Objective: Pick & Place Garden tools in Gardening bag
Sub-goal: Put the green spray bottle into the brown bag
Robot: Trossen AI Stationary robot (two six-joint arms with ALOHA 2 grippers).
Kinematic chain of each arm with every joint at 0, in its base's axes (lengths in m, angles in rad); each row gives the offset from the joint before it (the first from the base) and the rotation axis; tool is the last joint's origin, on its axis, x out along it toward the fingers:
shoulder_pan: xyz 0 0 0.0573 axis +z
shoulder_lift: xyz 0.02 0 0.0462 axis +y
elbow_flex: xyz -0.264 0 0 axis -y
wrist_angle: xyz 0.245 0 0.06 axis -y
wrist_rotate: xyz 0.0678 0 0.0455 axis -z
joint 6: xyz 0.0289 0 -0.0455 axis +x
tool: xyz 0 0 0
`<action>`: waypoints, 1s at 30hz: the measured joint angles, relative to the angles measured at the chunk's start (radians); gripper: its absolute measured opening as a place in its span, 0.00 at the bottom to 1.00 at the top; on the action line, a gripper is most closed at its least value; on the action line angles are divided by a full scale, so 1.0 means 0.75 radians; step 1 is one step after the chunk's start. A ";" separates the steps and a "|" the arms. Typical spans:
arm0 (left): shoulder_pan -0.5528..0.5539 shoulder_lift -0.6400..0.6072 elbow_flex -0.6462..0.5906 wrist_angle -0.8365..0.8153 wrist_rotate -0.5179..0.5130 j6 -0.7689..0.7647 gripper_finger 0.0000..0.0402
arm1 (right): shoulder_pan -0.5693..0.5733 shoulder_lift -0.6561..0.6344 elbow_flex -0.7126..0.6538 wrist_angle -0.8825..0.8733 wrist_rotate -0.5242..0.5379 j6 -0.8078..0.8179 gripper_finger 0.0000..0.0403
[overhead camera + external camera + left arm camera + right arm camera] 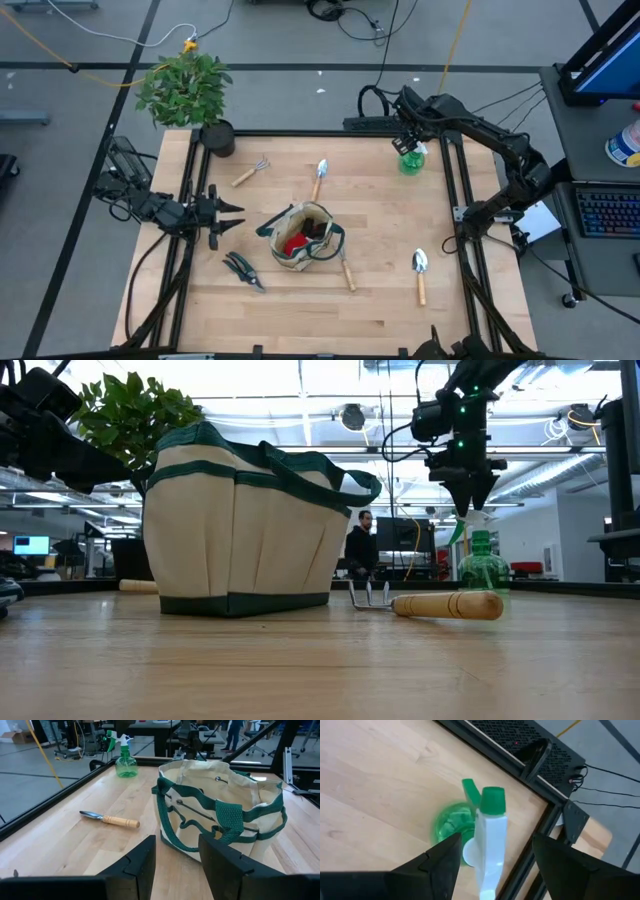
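The left gripper (pixel 228 220) waits at the table's left edge, its jaws parted and holding nothing. Just beside it lie the pruning shears (pixel 244 270), not yet packed. Near the far left corner stands the potted plant (pixel 190 92), with the rake (pixel 251 172) close by. In the middle sits the gardening bag (pixel 305 237); something red, probably the gloves (pixel 295 243), is already inside. One trowel (pixel 319 176) lies behind the bag, another handle (pixel 346 270) touches its right side, and a third trowel (pixel 420 275) lies further right. At the far right corner the right gripper (pixel 411 142) hovers over the spray bottle (pixel 470 832), jaws partly open on both sides of its white trigger. I think most of the work is left. Nothing blocks the bottle.
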 joint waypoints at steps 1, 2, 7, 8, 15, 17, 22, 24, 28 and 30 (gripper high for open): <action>0.000 0.000 0.000 0.000 0.000 0.000 0.38 | 0.000 0.000 -0.008 0.011 -0.018 0.001 0.59; 0.000 0.000 0.000 0.000 -0.001 0.000 0.38 | 0.000 0.000 -0.018 0.027 -0.027 0.002 0.59; 0.000 0.000 0.000 0.000 -0.001 0.001 0.38 | 0.000 0.000 -0.095 0.096 -0.053 -0.007 0.59; 0.000 -0.001 0.000 0.000 -0.001 0.001 0.38 | 0.000 0.000 -0.109 0.104 -0.053 -0.007 0.59; 0.000 0.000 0.000 0.000 -0.001 0.001 0.38 | 0.000 0.000 -0.153 0.128 -0.050 -0.007 0.55; 0.000 0.000 0.000 0.000 -0.001 0.001 0.38 | 0.000 0.000 -0.153 0.131 -0.049 -0.007 0.52; 0.000 0.000 0.000 0.000 -0.001 0.001 0.38 | 0.000 0.000 -0.153 0.130 -0.049 -0.007 0.45; 0.000 0.000 0.000 0.000 -0.001 0.001 0.38 | 0.000 0.000 -0.154 0.130 -0.048 -0.006 0.42; 0.000 0.000 0.000 0.000 -0.001 0.001 0.38 | 0.001 0.000 -0.153 0.129 -0.048 0.003 0.36; 0.000 0.000 0.000 0.000 -0.001 0.001 0.38 | 0.001 0.000 -0.153 0.128 -0.048 0.003 0.32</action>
